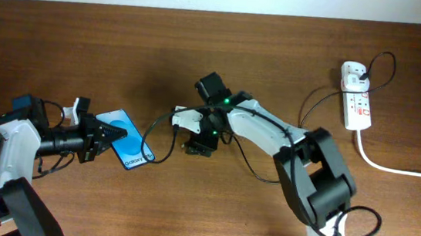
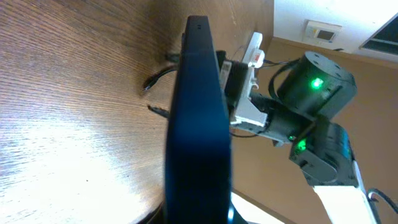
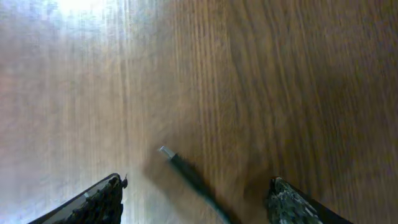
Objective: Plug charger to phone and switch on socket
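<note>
Entry one: left claw (image 1: 108,134), closed on one long side of the phone (image 1: 131,154), which juts out ahead of its tips, blue screen lit and facing up. Held so, I'd judge, to keep it steady and offer a free end to the other arm.

Entry two: right claw (image 3: 198,182), jaws standing wide, nothing in them, tips low over the tabletop (image 1: 86,44).

Entry three: charger (image 3: 193,177). Its small metal tip lies loose on the wood just ahead of the right claw, between the lines of its two fingers, and the black lead trails back beneath it. It is well placed for a pick-up, and the plugging-in looks not yet done.

Entry four: socket (image 1: 356,105), well apart from both claws, off behind the right one. The white plug sits at its far end. Whether the switch is on is too small to tell. A thick white cord (image 1: 399,169) runs off from it.

In the way: slack black lead looping under the right arm may drag. The wood between tip and phone is crossed by a loop of black lead
</note>
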Available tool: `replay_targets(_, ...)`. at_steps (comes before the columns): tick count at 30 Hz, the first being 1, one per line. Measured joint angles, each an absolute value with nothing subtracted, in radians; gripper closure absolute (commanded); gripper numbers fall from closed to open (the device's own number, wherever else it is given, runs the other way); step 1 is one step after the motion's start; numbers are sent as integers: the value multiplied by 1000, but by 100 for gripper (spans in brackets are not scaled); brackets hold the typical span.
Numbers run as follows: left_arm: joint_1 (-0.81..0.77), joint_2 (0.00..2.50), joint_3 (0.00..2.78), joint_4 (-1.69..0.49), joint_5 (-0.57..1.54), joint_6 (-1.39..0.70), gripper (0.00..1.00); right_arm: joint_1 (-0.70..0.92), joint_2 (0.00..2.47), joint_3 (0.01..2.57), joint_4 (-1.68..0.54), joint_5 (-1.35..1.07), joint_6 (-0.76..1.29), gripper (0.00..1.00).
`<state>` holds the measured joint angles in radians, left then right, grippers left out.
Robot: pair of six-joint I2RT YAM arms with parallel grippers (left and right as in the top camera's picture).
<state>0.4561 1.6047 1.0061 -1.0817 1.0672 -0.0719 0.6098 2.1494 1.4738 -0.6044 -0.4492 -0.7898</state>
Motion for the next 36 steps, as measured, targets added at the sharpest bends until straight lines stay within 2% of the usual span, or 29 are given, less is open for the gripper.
replay_targets(2, 456, 1605, 1006, -1082, 1066, -72, 100, 610, 2160, 1474, -585, -448, -812, 36)
replay_targets(3, 456, 1605, 1006, -1084, 1065, -72, 100, 610, 2165, 1474, -572, -447, -823, 45)
replay_targets(4, 456, 1605, 1006, -1084, 1065, -72, 100, 610, 2171, 1477, -562, -447, -825, 66)
replay_targets(5, 456, 1605, 1006, -1085, 1065, -72, 100, 609, 2177, 1481, -557, -447, -833, 78)
replay_targets(7, 456, 1605, 1006, -1085, 1065, -72, 100, 610, 2188, 1492, -547, -447, -841, 92)
replay_targets(8, 456, 1605, 1006, -1085, 1065, -72, 100, 610, 2197, 1501, -544, -453, -837, 96)
replay_targets(12, 456, 1605, 1006, -1085, 1065, -72, 100, 612, 2201, 1501, -489, -433, -741, 96)
replay_targets(15, 456, 1605, 1006, -1085, 1065, -72, 100, 620, 2207, 1525, -479, -330, -506, 95)
replay_targets(16, 456, 1605, 1006, -1085, 1065, -72, 100, 622, 2210, 1544, -506, -298, -422, 86)
replay_targets(17, 456, 1605, 1006, -1085, 1065, -72, 100, 623, 2210, 1551, -516, -275, -371, 82)
replay_targets(19, 456, 1605, 1006, -1085, 1057, -72, 100, 623, 2211, 1562, -539, -238, -305, 66)
replay_targets(23, 456, 1605, 1006, -1092, 1050, -72, 100, 622, 2211, 1571, -561, -208, -266, 57)
replay_targets(24, 456, 1605, 1006, -1092, 1048, -72, 99, 622, 2210, 1574, -573, -203, -266, 49)
replay_targets(26, 456, 1605, 1006, -1092, 1045, -72, 99, 620, 2210, 1581, -609, -194, -328, 46)
replay_targets(27, 456, 1605, 1006, -1092, 1045, -72, 99, 620, 2209, 1582, -619, -176, -362, 46)
replay_targets(31, 456, 1605, 1006, -1092, 1045, -72, 99, 619, 2207, 1586, -644, -125, -409, 60)
replay_targets(33, 456, 1605, 1006, -1092, 1045, -72, 99, 615, 2208, 1587, -653, -144, -431, 81)
replay_targets(35, 456, 1605, 1006, -1092, 1045, -72, 99, 610, 2210, 1588, -654, -156, -435, 96)
replay_targets(36, 456, 1605, 1006, -1092, 1045, -72, 99, 608, 2211, 1590, -661, -163, -438, 96)
